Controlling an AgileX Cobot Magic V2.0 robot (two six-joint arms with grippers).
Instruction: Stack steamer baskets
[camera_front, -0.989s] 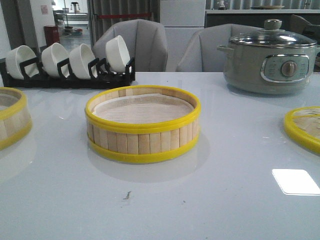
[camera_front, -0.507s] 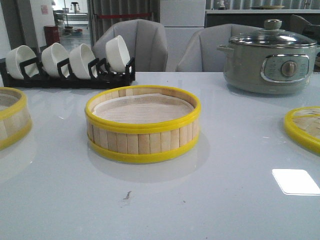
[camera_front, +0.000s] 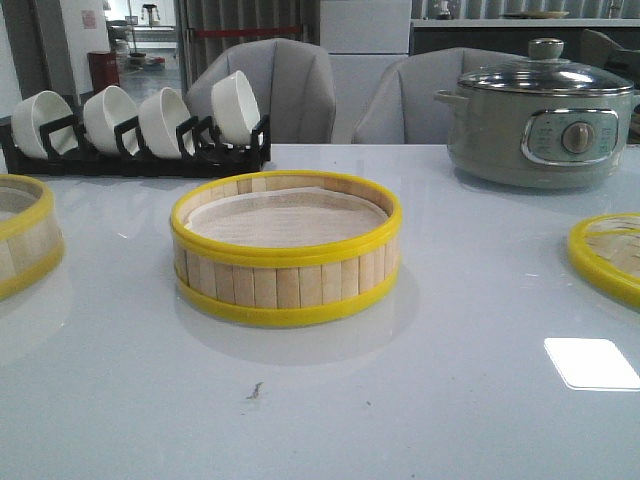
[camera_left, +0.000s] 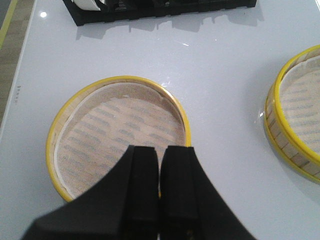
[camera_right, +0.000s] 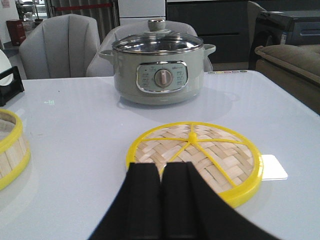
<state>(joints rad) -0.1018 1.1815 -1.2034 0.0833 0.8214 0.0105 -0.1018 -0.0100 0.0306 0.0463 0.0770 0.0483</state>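
- While both sets of jaws are clenched with nothing between them, the left gripper (camera_left: 159, 190) hangs over the near rim of the left basket (camera_left: 120, 135), pads pressed flat together.
- Right gripper (camera_right: 161, 200) is the same deal: fingers closed on each other, empty, sitting above the near edge of the woven lid (camera_right: 195, 155).
- That left basket stands by itself on the white table (camera_left: 225, 75), liner showing inside, and there's bare tabletop all round its rim. From the front it's cut off by the left edge of the view (camera_front: 25, 235).
- Middle basket (camera_front: 286, 245) sits upright at the center of the table, yellow rims top and bottom, well apart from the left one. In the left wrist view only its one side shows (camera_left: 295, 115), and there's a decent strip of open table between the two baskets.
- The lid lies flat on the right side of the table, clipped by the right edge in the front view (camera_front: 608, 255). A wide open stretch separates it from the middle basket.
- Back of the table: a black rack with white bowls (camera_front: 135, 125) on the left, a grey cooker with a glass lid (camera_front: 542, 115) on the right. Both are well behind the baskets.
- Near side of the table is open too, with just a bright square of light (camera_front: 592, 362) reflecting close to the lid.
- Grey chairs (camera_front: 275, 90) stand past the far table edge.
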